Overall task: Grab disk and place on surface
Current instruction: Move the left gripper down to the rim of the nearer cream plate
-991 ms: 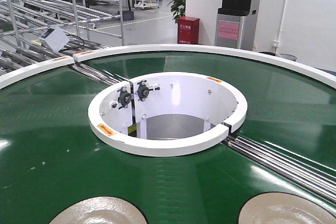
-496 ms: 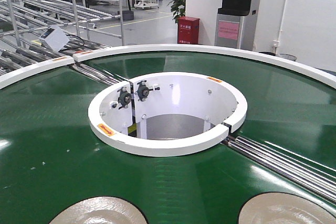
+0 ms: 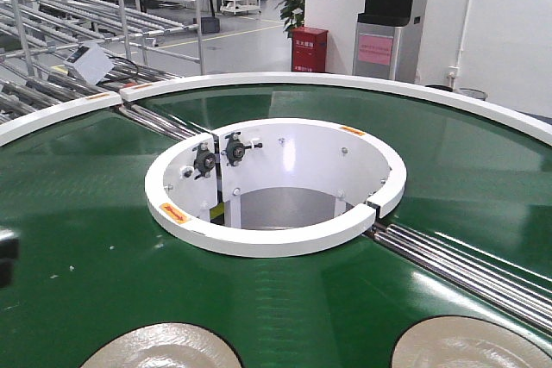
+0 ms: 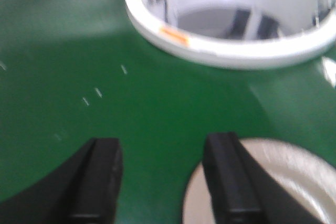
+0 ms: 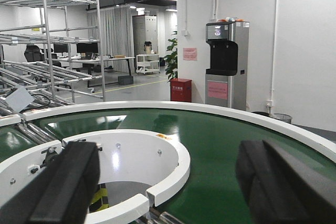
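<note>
**Left tool open beside the disk, grab not yet made**

Our left tool (image 4: 163, 148) hangs wide and empty over the green belt (image 4: 157, 93), with one finger (image 4: 228, 177) overlapping the near edge of the pale disk (image 4: 278, 182). The view is too blurred to tell whether they touch. Our right tool (image 5: 168, 166) is wide and empty too, held up facing the white ring (image 5: 131, 177). A second disk (image 3: 470, 342) lies apart on the belt. We judge the grab is the step in hand: shift the left tool toward the disk until its rim sits between the fingers, lower, then close. The desk shows in the background
</note>
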You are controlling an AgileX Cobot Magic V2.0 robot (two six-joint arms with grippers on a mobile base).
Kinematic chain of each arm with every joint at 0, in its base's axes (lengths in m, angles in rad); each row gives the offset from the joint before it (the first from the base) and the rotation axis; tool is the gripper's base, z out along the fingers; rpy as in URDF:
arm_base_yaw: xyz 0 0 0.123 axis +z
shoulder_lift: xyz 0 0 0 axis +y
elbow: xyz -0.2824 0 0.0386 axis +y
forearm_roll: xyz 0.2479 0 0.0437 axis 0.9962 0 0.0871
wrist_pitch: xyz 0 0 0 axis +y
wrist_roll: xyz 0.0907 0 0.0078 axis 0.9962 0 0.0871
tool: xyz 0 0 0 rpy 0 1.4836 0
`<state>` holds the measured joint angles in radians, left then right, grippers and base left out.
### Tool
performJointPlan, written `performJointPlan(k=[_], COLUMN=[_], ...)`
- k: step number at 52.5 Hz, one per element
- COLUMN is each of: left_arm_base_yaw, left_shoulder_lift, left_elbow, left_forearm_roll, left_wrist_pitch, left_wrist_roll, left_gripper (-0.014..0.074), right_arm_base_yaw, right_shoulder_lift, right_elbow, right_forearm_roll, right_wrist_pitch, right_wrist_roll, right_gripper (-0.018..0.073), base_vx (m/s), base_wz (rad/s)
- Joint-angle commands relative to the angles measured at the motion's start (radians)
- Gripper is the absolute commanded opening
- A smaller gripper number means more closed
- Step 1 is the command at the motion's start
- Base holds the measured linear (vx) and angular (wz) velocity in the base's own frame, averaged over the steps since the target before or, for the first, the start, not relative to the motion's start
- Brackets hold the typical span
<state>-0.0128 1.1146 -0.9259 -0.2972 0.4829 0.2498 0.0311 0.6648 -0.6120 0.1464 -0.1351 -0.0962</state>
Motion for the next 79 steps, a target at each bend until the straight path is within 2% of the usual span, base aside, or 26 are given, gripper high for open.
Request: performJointPlan(k=[1,6,9,11,15,21,25,33,39,49,54,62,79], left_arm_base_yaw=[-0.009,-0.009,-0.005,0.002,0.039,0.135,0.195,0.250,0.251,0.251,0.251,0.233,0.118], left_shoulder_lift=[0.095,0.213,0.272,0.303,0.353,0.402,0.440,0.519,0.581,0.658,0.673,0.676,0.676], left_elbow=[-0.067,-0.093,-0.093,-0.093,-0.093,-0.092,-0.092,-0.092,-0.092,-0.092,-0.092,-0.092,-0.092], left_forearm_roll=[-0.202,-0.428,-0.529,-0.553,-0.539,-0.492,-0.486,-0.489,-0.520,-0.684,-0.737,-0.744,-0.737], left_wrist_pitch=[0.066,0.193,0.235,0.248,0.250,0.252,0.263,0.331,0.382,0.502,0.539,0.550,0.530], left_wrist_roll=[0.162,0.359,0.453,0.481,0.477,0.468,0.473,0.555,0.611,0.749,0.785,0.787,0.796], left_gripper=[0.0361,0.0340,0.0340,0.0340,0.0340,0.0340,0.0340,0.0340,0.0340,0.0340,0.0340,0.0340,0.0340], right_arm_base_yaw=[-0.007,-0.007,-0.007,-0.007,-0.007,-0.007,-0.007,-0.007,-0.007,-0.007,-0.006,-0.006,-0.006], right_shoulder_lift=[0.003,0.003,0.003,0.003,0.003,0.003,0.003,0.003,0.003,0.020,0.034,0.047,0.047], right_elbow=[-0.037,-0.037,-0.037,-0.037,-0.037,-0.037,-0.037,-0.037,-0.037,-0.037,-0.037,-0.037,-0.037], right_forearm_roll=[-0.004,-0.004,-0.004,-0.004,-0.004,-0.004,-0.004,-0.005,-0.005,-0.007,-0.007,-0.007,-0.007], right_wrist_pitch=[-0.083,-0.083,-0.083,-0.083,-0.075,-0.066,-0.059,-0.043,-0.045,-0.044,-0.045,-0.045,-0.056], right_wrist_roll=[-0.005,-0.007,-0.007,-0.007,-0.007,-0.007,-0.008,-0.015,-0.015,-0.016,-0.016,-0.015,-0.015], right_gripper=[0.0541,0.0539,0.0540,0.0540,0.0540,0.0540,0.0540,0.0540,0.0540,0.0540,0.0540,0.0540,0.0540], base_vx=[0.00,0.00,0.00,0.00,0.00,0.00,0.00,0.00,0.00,0.00,0.00,0.00,0.00], base_wz=[0.00,0.00,0.00,0.00,0.00,0.00,0.00,0.00,0.00,0.00,0.00,0.00,0.00])
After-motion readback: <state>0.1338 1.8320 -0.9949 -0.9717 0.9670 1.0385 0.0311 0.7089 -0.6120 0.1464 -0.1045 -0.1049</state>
